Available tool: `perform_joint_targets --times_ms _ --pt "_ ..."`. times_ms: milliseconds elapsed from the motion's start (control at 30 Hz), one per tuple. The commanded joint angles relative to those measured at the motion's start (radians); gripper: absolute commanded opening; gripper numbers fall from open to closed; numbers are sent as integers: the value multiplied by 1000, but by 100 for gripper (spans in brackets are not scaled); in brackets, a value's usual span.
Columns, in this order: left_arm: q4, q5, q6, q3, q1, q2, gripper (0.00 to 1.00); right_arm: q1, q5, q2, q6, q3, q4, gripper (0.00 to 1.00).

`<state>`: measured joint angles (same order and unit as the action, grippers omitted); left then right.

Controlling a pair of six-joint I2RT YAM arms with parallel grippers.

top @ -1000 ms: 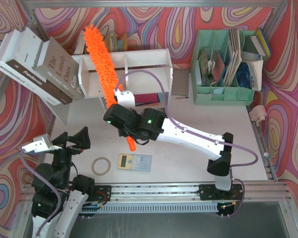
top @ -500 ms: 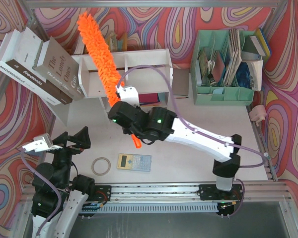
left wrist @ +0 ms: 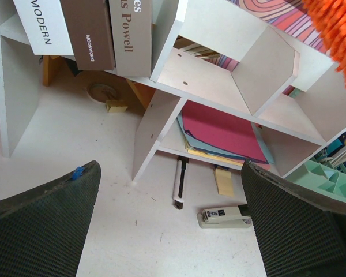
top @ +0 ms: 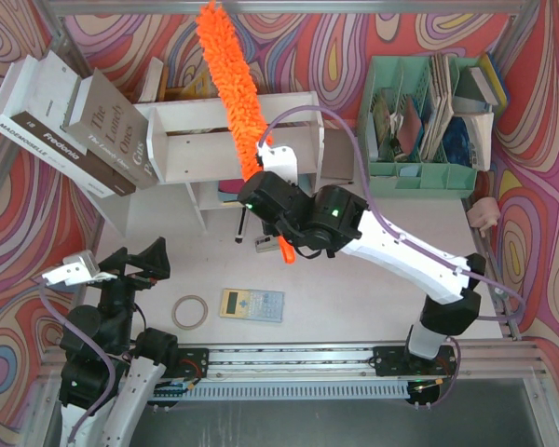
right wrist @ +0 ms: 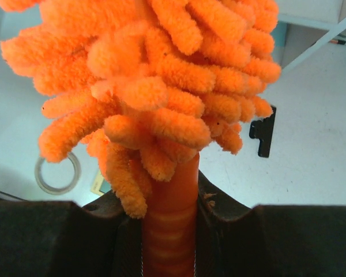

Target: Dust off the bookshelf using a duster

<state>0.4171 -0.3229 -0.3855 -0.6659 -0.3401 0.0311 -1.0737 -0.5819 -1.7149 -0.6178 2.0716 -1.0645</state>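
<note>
Two arms stand at the near edge of the worktop (top: 354, 312), and only the right one is busy. Its gripper (top: 261, 186) is clamped on the duster (top: 231, 84), low on the orange handle just below the fluffy head. From the right wrist you can see both fingers (right wrist: 230, 231) pressed against the handle, one on either side. The duster points away from the arms toward the far edge, leaning a little to the left. Its head crosses over the top board of the bookshelf (top: 191, 114) near the board's middle, and the tip runs on past the shelf to the patterned back wall. Whether the fibres actually touch the board I cannot tell. The butt of the handle sticks out behind the gripper toward the near edge.

The bookshelf sits against the far edge, left of centre. Books (top: 70, 116) lean at its left end, toward the far-left corner, and pink and light blue folders (left wrist: 219, 127) lie flat in a lower compartment. Just in front of the shelf a black pen (left wrist: 180, 182) and a stapler (left wrist: 222, 216) lie close together. A green organiser (top: 419, 172) stands toward the far-right corner.

The left gripper (top: 133, 261) hangs by the near-left corner, fingers wide apart with nothing between them, facing the shelf. A tape roll (top: 190, 312) and a calculator (top: 252, 304) lie side by side close to the near edge.
</note>
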Motion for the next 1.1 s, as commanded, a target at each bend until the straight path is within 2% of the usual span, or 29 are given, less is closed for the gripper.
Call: perform_joint_targets --times_ms 0,267,467,767,900,1067 --pt "-4 -4 -6 7 5 2 98 1 -8 -16 -1 -20 -16 0" --pt "-4 -4 -6 6 4 0 98 22 -17 -50 -29 3 -93 0" --pt "-3 -4 -7 7 4 0 98 76 -7 -14 -58 -106 -103 0" --pt "-5 -2 -7 8 4 2 98 154 -69 93 -138 -212 -179 0" --pt "-5 -2 -7 8 4 2 98 164 -49 114 -128 -223 -141 0" --pt "-5 -4 -7 7 4 1 98 159 59 78 -69 -218 -39 0"
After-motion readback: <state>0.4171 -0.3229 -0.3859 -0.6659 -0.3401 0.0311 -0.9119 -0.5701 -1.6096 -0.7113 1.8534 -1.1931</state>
